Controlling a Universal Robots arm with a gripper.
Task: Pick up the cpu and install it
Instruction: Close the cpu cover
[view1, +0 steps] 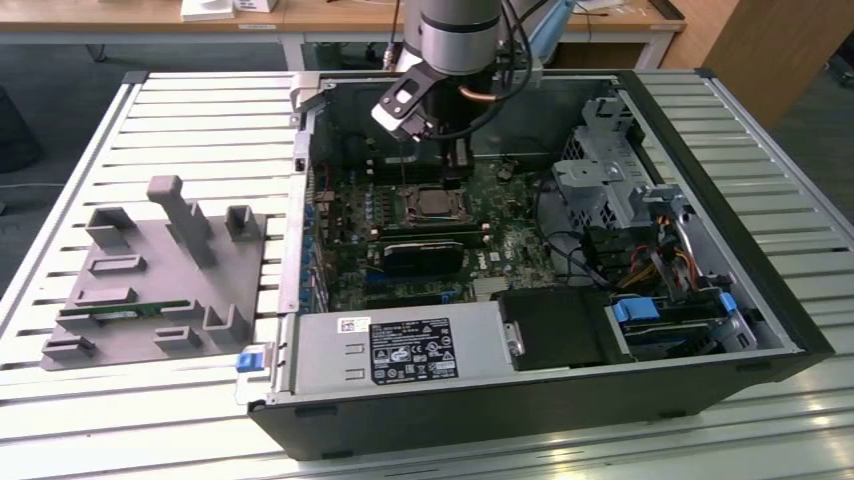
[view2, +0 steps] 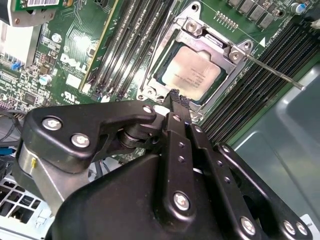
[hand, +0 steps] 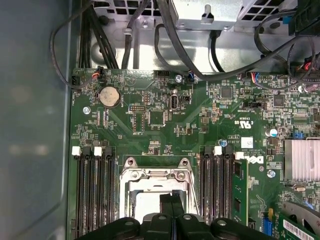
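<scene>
- Looking from the exterior view's left, we find a grey holder (view1: 154, 275) just beside the computer case (view1: 534, 420), with a green memory stick (view1: 127, 313) lying on it.
- Inside the case, near its middle, the cpu (view2: 191, 72) lies flat in the metal-framed socket (view2: 200, 32) on the green board (hand: 165, 120).
- The gripper (view2: 175, 97) hangs inside the case over the socket's edge. Its fingers are pressed together and hold nothing, and we cannot tell whether they touch the cpu.
- A thin metal lever (view2: 275, 72) runs out from the socket's corner.
- At the case's side toward the exterior view's right stands a grey drive cage (view1: 601, 180).
</scene>
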